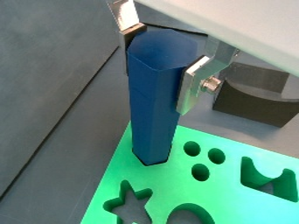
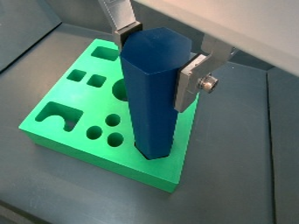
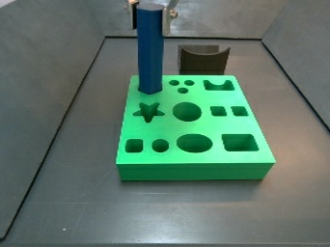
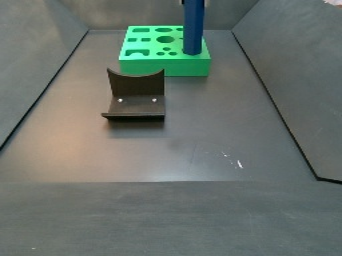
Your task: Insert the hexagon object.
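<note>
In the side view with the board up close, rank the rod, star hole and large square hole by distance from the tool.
1. Rod, gripped in the tool at the board's far corner.
2. Star hole, just beside the rod's foot.
3. Large square hole, opposite near corner.

Even, soft overhead light, faint shadows, mild sheen on the dark floor; wrist views slightly soft.

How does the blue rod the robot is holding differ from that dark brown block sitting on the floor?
The hexagon object is blue, tall and upright, clamped in the gripper with its base at the green board. The dark brown block is squat, has a curved notch, and lies free on the floor, beside the board.
</note>
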